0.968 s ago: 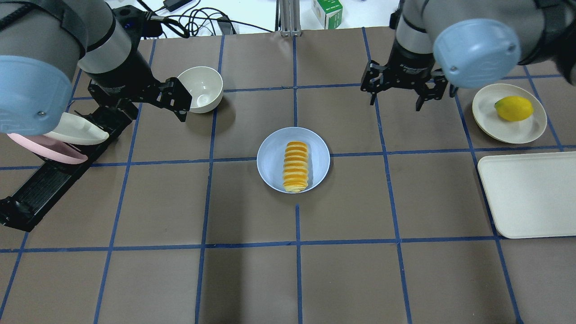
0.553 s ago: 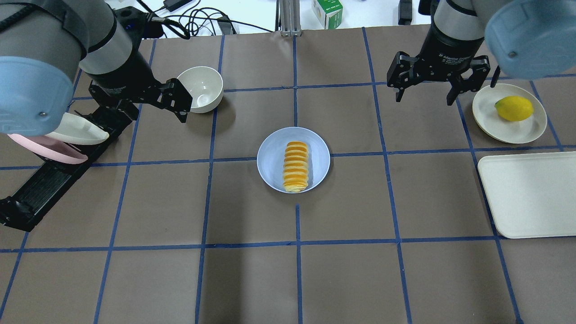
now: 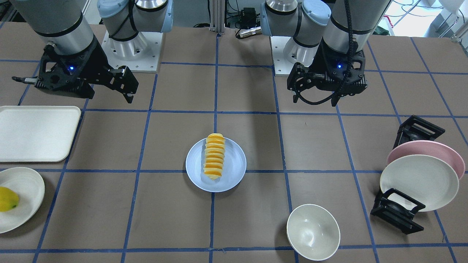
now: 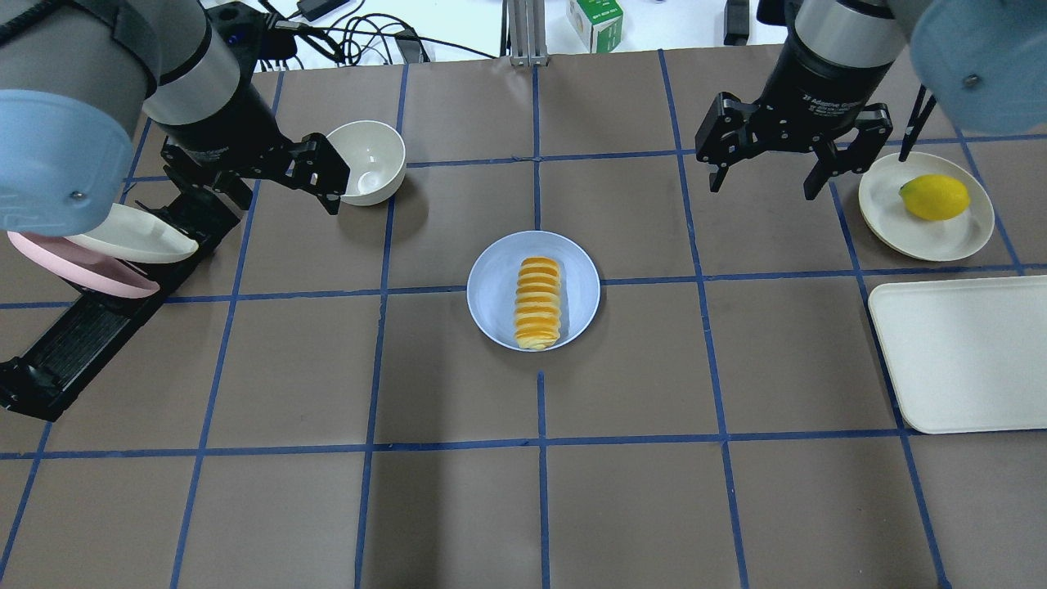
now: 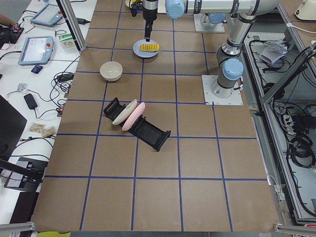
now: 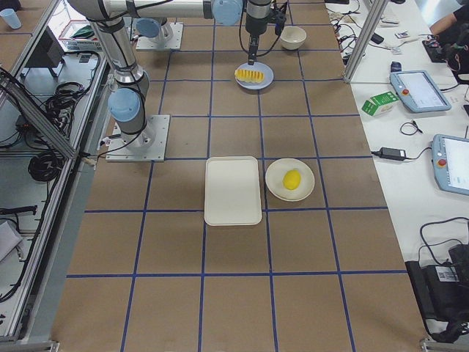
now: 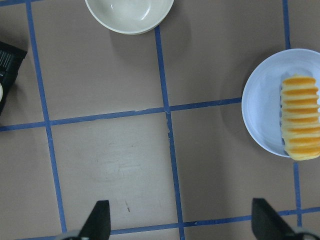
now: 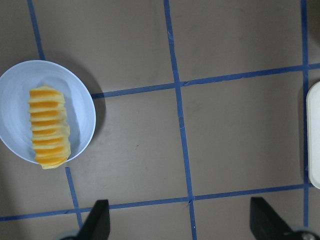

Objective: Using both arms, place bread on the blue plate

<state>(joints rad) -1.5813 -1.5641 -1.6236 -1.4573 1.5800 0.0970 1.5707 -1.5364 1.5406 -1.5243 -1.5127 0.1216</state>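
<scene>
The bread (image 4: pixel 537 304), a small loaf of fanned yellow slices with orange crust ridges, lies on the blue plate (image 4: pixel 494 286) at the table's centre. It lies lengthwise across the plate, its near end at the rim. Both also show in the front view, bread (image 3: pixel 214 162) on plate (image 3: pixel 234 165). My left gripper (image 4: pixel 278 192) is open and empty, hovering back left of the plate next to the white bowl. My right gripper (image 4: pixel 761 190) is open and empty, hovering back right of the plate. The left wrist view shows the bread (image 7: pixel 300 122) and the right wrist view shows it too (image 8: pixel 47 127).
A white bowl (image 4: pixel 370 159) stands back left. A black dish rack (image 4: pixel 90 327) at the left holds a pink plate (image 4: pixel 90 274) and a cream plate (image 4: pixel 135 237). At the right, a cream plate (image 4: pixel 941 233) holds a lemon (image 4: pixel 934 197), with a cream tray (image 4: pixel 965 352) nearer.
My right gripper has moved up and to the right, away from the plate, and still stands open. The left gripper has not moved. The bread and plate have not moved.
</scene>
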